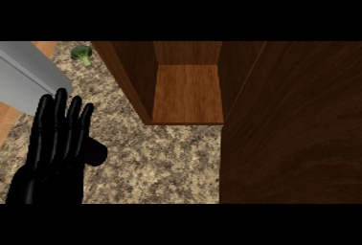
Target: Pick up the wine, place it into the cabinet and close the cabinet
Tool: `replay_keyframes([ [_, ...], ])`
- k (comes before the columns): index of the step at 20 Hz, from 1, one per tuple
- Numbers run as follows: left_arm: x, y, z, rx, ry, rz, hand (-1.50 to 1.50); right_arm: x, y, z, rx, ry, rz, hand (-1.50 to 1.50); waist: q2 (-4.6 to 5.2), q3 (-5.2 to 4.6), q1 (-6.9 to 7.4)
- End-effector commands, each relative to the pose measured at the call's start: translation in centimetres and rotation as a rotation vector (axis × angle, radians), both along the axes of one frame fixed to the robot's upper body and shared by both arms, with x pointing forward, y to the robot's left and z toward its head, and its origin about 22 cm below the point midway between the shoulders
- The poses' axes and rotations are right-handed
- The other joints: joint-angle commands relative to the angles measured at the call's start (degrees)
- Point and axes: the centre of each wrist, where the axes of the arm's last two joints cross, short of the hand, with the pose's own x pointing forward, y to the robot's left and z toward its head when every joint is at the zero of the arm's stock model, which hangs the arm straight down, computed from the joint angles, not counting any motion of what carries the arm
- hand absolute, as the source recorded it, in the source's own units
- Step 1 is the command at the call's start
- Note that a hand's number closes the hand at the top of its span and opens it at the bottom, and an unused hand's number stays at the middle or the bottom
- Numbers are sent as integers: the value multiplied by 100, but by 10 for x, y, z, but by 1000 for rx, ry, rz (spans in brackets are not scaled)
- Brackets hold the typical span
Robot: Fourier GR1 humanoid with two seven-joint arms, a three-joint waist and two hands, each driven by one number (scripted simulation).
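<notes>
The wooden cabinet (187, 91) stands open on the speckled stone counter (170, 158), and its inner shelf is bare. Its dark wooden door (293, 129) swings out toward me and fills the right side of the view. My left hand (56, 143) rests at the lower left, open, with straight fingers pointing up. No wine bottle shows anywhere. My right hand is out of sight.
A small green broccoli (83, 54) lies on the counter at the top left, beside the cabinet's left wall. A grey object fills the upper left corner. A strip of light wood (8, 119) shows at the left edge.
</notes>
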Motion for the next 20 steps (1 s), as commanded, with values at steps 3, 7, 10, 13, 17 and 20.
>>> replay_keyframes([
  [3, -8, 0, 12, -37, -4, 35, -150, -10, 15, 25, 21, -24, -18, -150, 2, -3, 15],
  [7, -6, 8, 20, -43, 14, 72, -150, -24, 1, 38, -6, -38, -9, -150, 1, -2, -17],
  [10, -15, 9, 21, -33, 25, 97, -150, -9, 3, 33, 1, -5, -6, -150, 2, -2, 9],
  [13, -15, 30, 33, -29, 18, 132, -150, -25, 7, 30, 8, -11, -26, -150, 0, -2, -11],
  [17, -15, 46, 19, -16, 19, 159, -150, -21, 9, 35, 8, -12, -14, -150, 3, -6, -2],
  [20, -32, 55, 32, -11, 35, 176, -150, -26, -1, 42, -10, -39, -25, -150, -5, -3, -2],
])
